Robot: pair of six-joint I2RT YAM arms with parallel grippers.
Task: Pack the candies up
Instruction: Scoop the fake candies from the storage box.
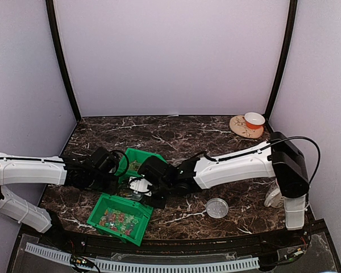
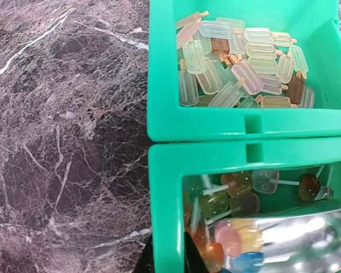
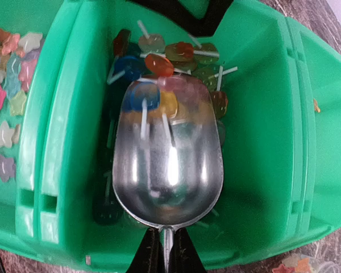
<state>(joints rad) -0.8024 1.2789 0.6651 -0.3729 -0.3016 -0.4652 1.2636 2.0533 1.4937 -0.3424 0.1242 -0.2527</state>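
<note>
Right gripper (image 3: 165, 257) clamps the metal scoop (image 3: 167, 165) by its handle, bowl among lollipop candies (image 3: 179, 52) in a green bin (image 3: 261, 142); left gripper (image 2: 166, 257) pinches that bin's wall.

Robot lab test cell. Plain pale panels (image 1: 170, 57) on three sides, black frame posts (image 1: 61, 62), marble-print tabletop (image 1: 176, 133), two white arms (image 1: 233, 165) mounted at near edge, slotted cable duct (image 1: 159, 265) along the front.

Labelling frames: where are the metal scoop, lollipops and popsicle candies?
metal scoop (image 3: 167, 165): right wrist view, bowl's middle.
lollipops (image 3: 159, 64): right wrist view, orange head.
popsicle candies (image 2: 247, 77): left wrist view, pile's middle.
</note>
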